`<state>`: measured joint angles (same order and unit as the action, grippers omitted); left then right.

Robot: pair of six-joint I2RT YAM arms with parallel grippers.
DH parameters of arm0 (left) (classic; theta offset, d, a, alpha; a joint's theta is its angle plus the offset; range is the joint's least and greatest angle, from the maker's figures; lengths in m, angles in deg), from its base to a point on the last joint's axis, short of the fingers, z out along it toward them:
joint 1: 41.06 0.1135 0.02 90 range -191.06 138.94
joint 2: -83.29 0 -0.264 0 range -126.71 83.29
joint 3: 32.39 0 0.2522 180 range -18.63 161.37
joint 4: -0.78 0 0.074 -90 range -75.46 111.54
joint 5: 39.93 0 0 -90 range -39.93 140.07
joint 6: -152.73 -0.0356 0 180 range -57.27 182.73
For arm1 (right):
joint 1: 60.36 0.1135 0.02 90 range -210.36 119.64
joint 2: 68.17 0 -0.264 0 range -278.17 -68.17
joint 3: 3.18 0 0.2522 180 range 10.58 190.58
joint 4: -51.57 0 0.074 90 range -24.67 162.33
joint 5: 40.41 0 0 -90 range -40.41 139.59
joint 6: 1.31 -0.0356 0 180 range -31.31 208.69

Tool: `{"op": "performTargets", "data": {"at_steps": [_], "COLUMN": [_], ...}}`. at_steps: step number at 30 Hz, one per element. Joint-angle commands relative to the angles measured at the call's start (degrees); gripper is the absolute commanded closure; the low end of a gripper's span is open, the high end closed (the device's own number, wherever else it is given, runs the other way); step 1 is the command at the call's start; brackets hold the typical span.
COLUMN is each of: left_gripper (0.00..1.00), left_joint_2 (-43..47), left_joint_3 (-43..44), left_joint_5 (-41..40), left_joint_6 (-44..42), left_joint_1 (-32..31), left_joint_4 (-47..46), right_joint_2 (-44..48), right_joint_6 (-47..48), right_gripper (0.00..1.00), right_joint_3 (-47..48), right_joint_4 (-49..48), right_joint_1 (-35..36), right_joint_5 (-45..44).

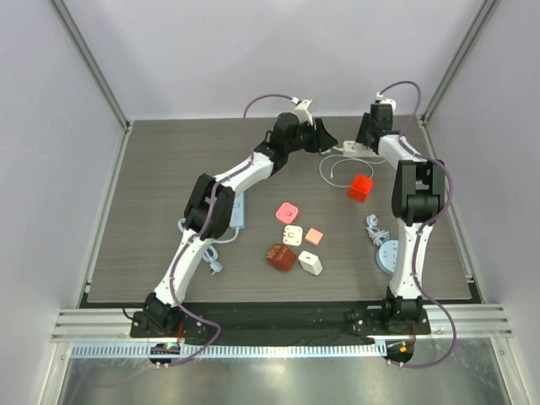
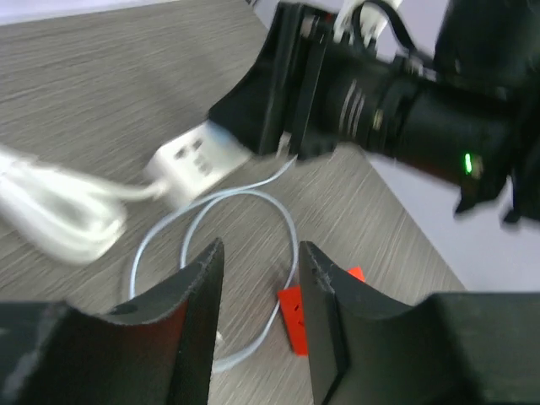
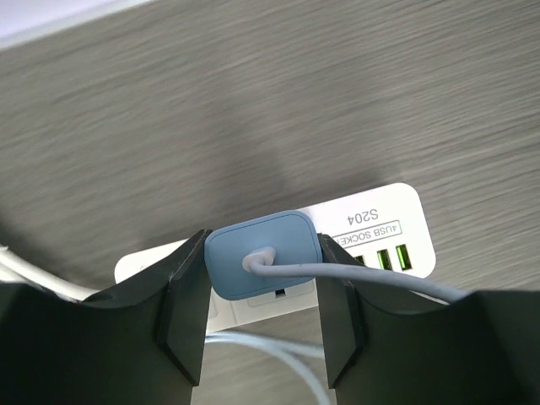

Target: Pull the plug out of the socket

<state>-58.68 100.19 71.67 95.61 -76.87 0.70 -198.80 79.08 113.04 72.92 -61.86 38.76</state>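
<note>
Right gripper (image 3: 263,263) is down over the pale-blue square plug (image 3: 263,251). One black finger sits against each flank of it, so the jaws look closed on the plug body. How firm the hold is I cannot tell.

The plug sits flush in the white plastic power strip (image 3: 371,226), which hangs from the plug above the grey wood-grain tabletop (image 3: 253,93) at the far side, between the two arms' ends. No gap shows under the plug. Its pale cord (image 3: 384,283) trails off toward the right finger's side. Green-lit USB ports show on the strip's end.

Left gripper (image 2: 260,257) hangs just beside the strip. Its fingers are parted with nothing between them, only a loop of thin white cable (image 2: 211,202) on the table below. It does not touch the strip, so nothing is pinning the strip down.

Progress, as I judge it:
- Done: the approach and the grasp on the plug.
- Left: the pull itself, since the plug is not yet out of the socket.

The strip looks light and has lifted along with the plug, as the left gripper is not bearing down on it.

Elsewhere, a red cube (image 1: 361,187) and several small adapters (image 1: 294,236) lie at mid-table, not involved.
</note>
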Motion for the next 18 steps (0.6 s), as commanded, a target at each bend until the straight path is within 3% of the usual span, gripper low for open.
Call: {"op": "performTargets", "data": {"at_steps": [1, 10, 18], "left_gripper": [0.59, 0.81, 0.87], "left_joint_2": [-4.6, -9.2, -9.0], "left_joint_3": [9.2, 12.6, 10.1], "left_joint_5": [1.7, -2.3, -8.0], "left_joint_6": [4.9, 6.8, 6.3], "left_joint_1": [0.2, 0.1, 0.6], "left_joint_4": [8.3, 13.2, 13.5], "right_joint_2": [5.6, 7.7, 7.1], "right_joint_6": [-3.7, -9.4, -9.4], "right_gripper": [0.98, 0.98, 0.98], "right_joint_3": [-3.1, -7.4, -7.3], "right_joint_4": [2.2, 2.0, 1.7], "right_joint_1": [6.7, 9.8, 10.3], "right_joint_5": [0.0, 2.2, 2.4]}}
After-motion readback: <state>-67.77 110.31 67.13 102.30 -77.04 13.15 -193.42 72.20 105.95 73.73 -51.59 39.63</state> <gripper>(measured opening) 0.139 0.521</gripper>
